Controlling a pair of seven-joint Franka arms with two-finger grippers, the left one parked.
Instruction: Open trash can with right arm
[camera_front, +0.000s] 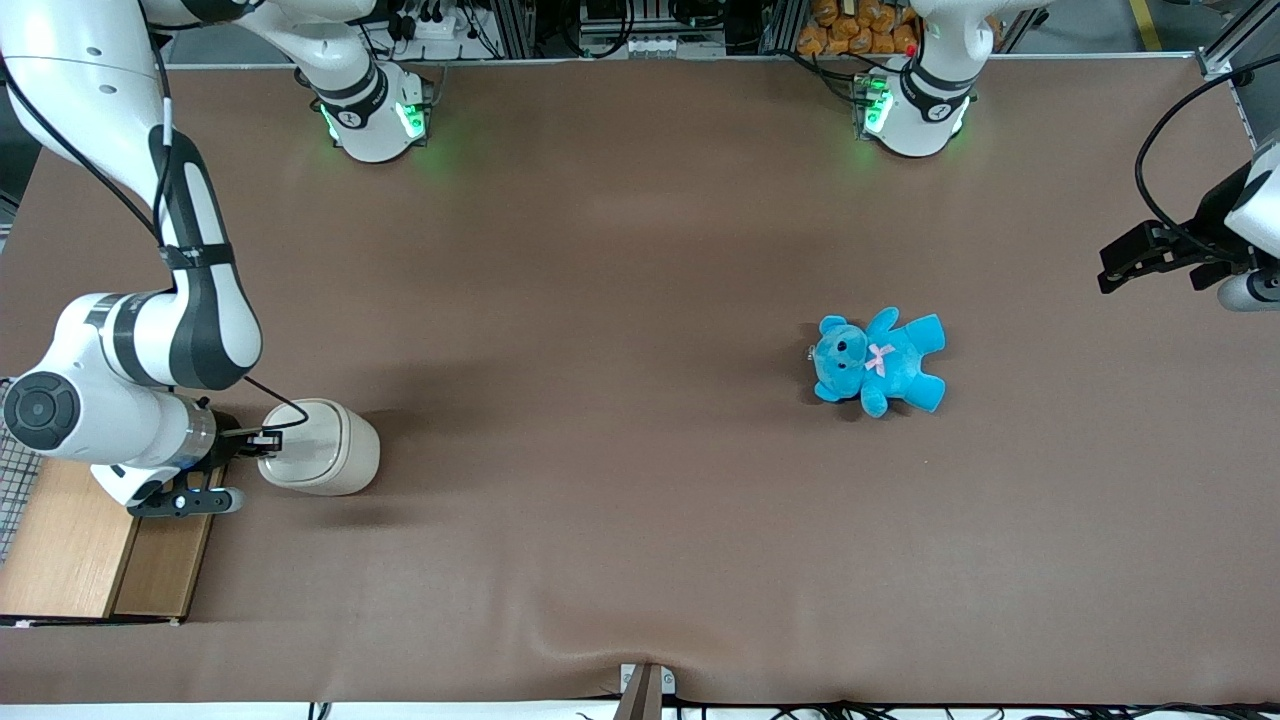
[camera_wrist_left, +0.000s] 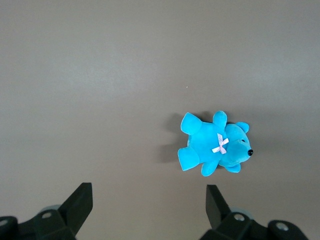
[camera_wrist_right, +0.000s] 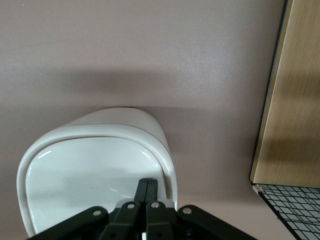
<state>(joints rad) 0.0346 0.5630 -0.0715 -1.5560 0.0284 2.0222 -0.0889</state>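
Note:
The trash can (camera_front: 330, 450) is a small cream-white bin standing on the brown table toward the working arm's end. Its flat lid (camera_wrist_right: 85, 185) looks down and flush inside the rounded rim. The right arm (camera_front: 130, 350) bends down beside it. My gripper (camera_front: 264, 439) is shut, its two black fingers pressed together with nothing between them. In the right wrist view the gripper (camera_wrist_right: 148, 183) has its tips over the lid, close to the rim (camera_wrist_right: 167, 170). Whether the tips touch the lid I cannot tell.
A wood-topped box (camera_front: 70, 545) with wire mesh (camera_wrist_right: 295, 210) stands close beside the trash can, under the arm's wrist; its wooden top (camera_wrist_right: 295, 100) is near the gripper. A blue teddy bear (camera_front: 878, 362) (camera_wrist_left: 215, 145) lies on the table toward the parked arm's end.

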